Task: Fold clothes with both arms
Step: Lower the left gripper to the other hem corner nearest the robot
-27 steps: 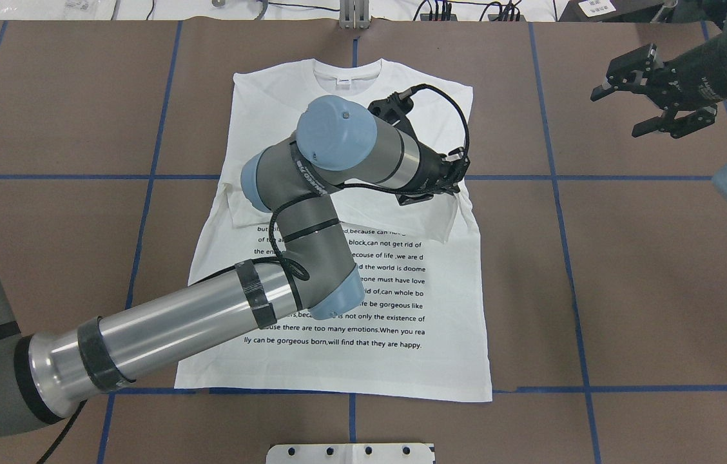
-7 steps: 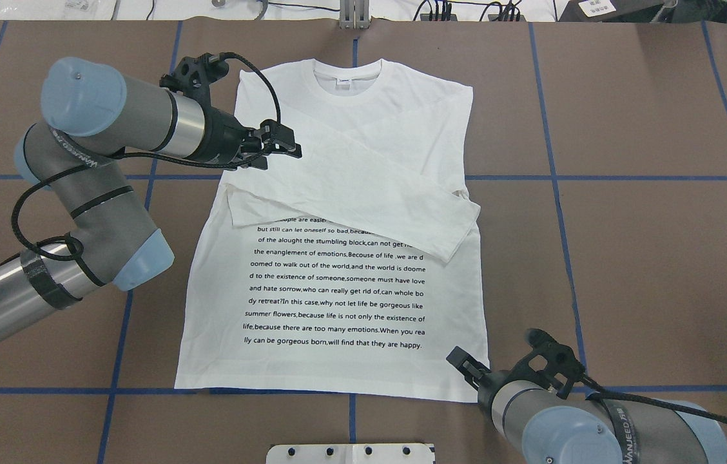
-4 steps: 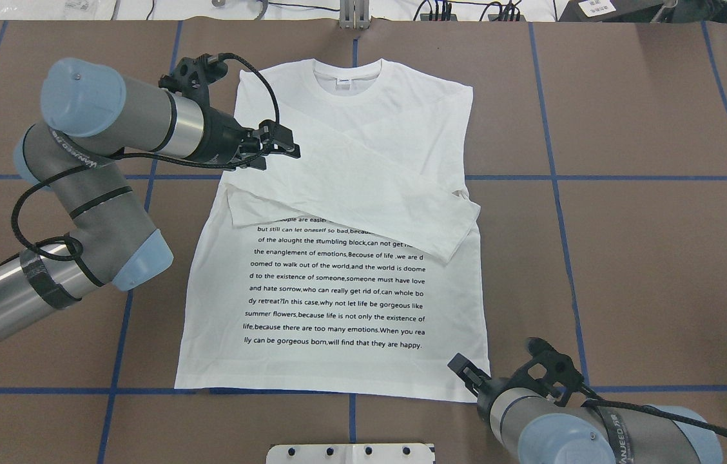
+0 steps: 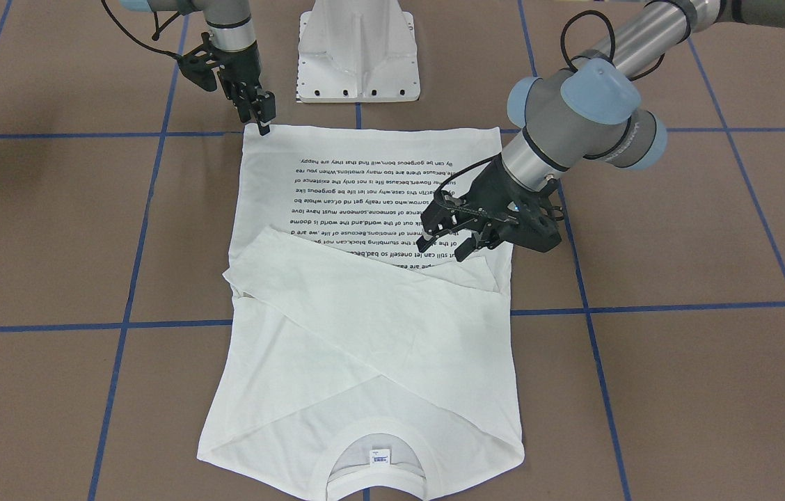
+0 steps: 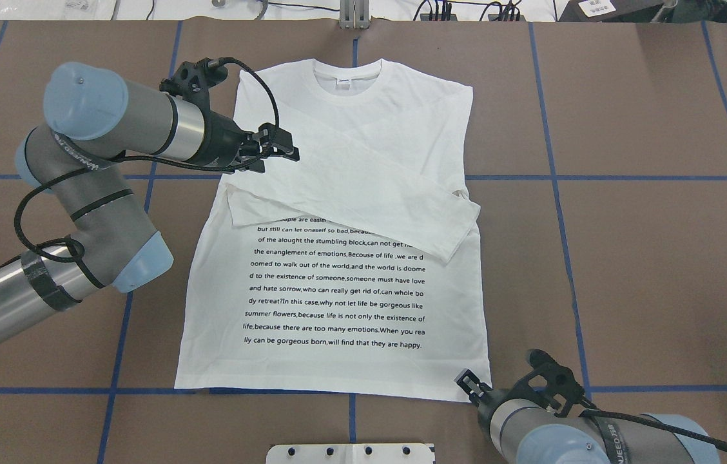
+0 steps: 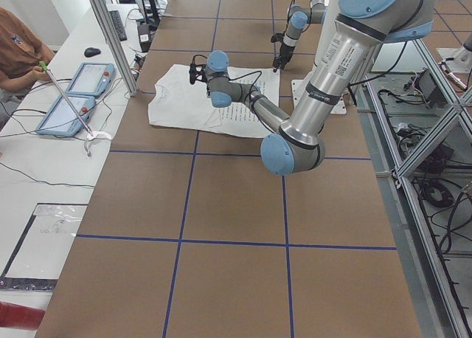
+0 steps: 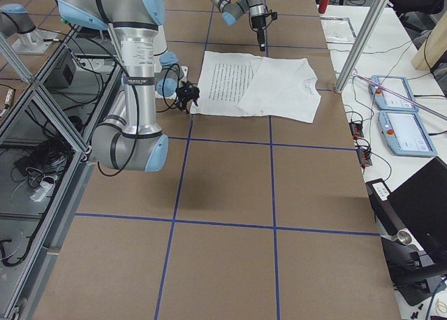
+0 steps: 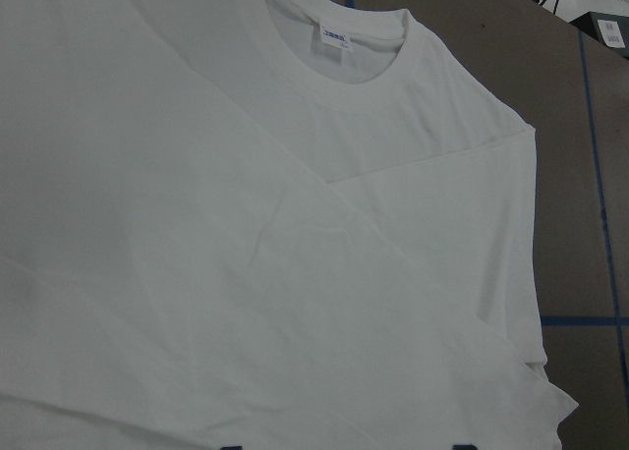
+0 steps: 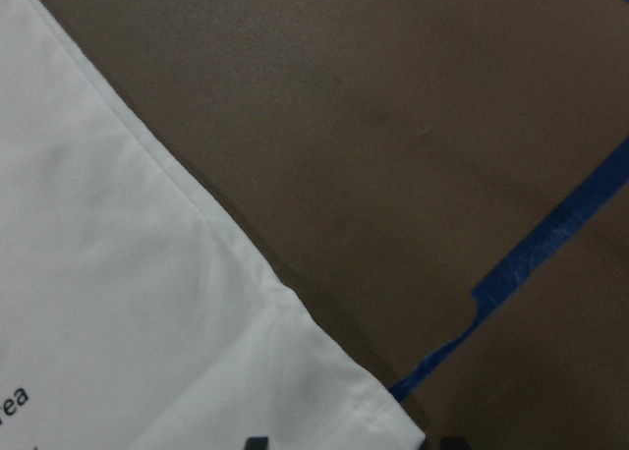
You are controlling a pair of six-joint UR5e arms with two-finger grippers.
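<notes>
The white long-sleeved T-shirt (image 5: 338,283) lies flat on the brown table, text side up, collar (image 5: 347,80) at the far end. Both sleeves are folded across the chest. My left gripper (image 5: 280,147) hovers open over the shirt's left side near the folded sleeves; it also shows in the front view (image 4: 445,247). Its wrist view shows the collar (image 8: 339,86) and the sleeve folds. My right gripper (image 5: 466,381) is open at the near right hem corner, which shows in the right wrist view (image 9: 393,421) between the finger tips. It holds nothing.
The white metal pedestal (image 4: 358,49) stands at the robot's edge of the table, just behind the shirt's hem. Blue tape lines (image 5: 557,193) cross the brown table. Tablets and an operator (image 6: 22,50) are at the far side.
My right gripper has drawn back toward the robot's edge and come onto the shirt's near right hem corner. My left gripper has moved to the left.
</notes>
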